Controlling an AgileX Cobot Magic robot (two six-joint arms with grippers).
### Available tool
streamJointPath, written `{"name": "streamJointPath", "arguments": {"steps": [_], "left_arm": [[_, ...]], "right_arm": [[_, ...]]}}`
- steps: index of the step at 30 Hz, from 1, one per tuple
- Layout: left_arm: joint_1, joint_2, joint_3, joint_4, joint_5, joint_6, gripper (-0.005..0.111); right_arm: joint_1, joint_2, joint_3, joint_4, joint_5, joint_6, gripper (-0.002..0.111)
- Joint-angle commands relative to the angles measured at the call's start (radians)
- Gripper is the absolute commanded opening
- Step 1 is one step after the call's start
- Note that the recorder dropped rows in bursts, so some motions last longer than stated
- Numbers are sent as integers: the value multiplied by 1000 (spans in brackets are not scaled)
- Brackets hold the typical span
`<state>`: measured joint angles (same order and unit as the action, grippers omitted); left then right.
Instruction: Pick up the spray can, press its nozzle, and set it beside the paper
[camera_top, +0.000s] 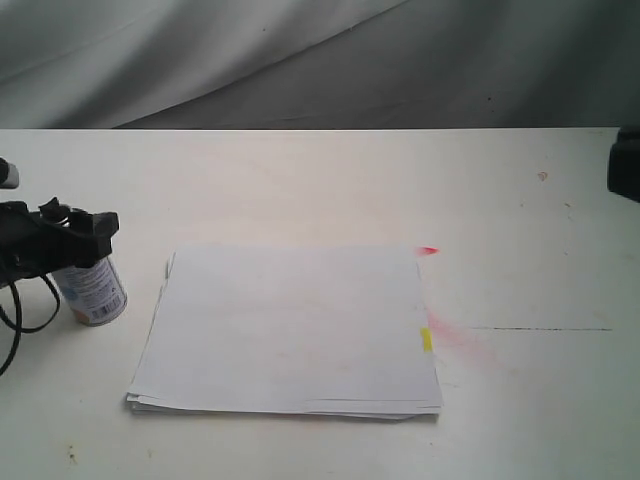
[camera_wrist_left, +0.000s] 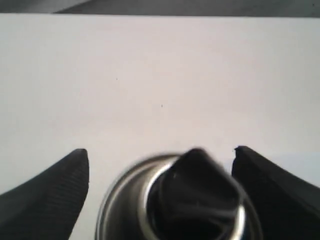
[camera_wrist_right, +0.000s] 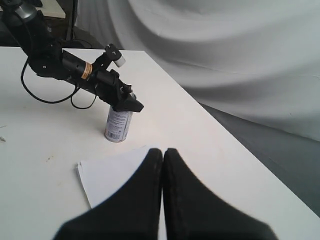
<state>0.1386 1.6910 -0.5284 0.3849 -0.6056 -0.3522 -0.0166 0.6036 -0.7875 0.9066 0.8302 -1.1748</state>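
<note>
Spread wide around the nozzle (camera_wrist_left: 200, 190), holding nothing, with the left gripper (camera_wrist_left: 161, 151); to finish well, rise straight, brushing neither side of the spray can (camera_top: 92, 290), upright just beside the paper (camera_top: 290, 330); leave the right gripper (camera_wrist_right: 162, 152), pinched shut, far off.

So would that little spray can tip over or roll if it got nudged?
Probably tips fairly easily: the spray can stands upright, taller than wide, on the smooth table. Once down, its round body would likely roll. The shiny metal shoulder may be slippery.
</note>
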Motion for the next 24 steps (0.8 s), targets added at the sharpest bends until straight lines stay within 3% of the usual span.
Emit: {"name": "streamJointPath", "arguments": {"steps": [1,8,16,20,24], "left_arm": [[2,-106,0,-42,79,-5,74],[2,-299,0,-35,177,-9,74],[2,-699,0,-35,308,-55,74],[2,-934,0,-35,437,-66,72],[2,-1154,0,-35,612,-66,63]], "right_arm": [[-4,-6,3,1,-7,8,0],[-4,-6,3,-1,-7,8,0],[-4,-6,3,-1,-7,8,0],[-4,-6,3,-1,-7,8,0],[-4,-6,3,-1,-7,8,0]]}}
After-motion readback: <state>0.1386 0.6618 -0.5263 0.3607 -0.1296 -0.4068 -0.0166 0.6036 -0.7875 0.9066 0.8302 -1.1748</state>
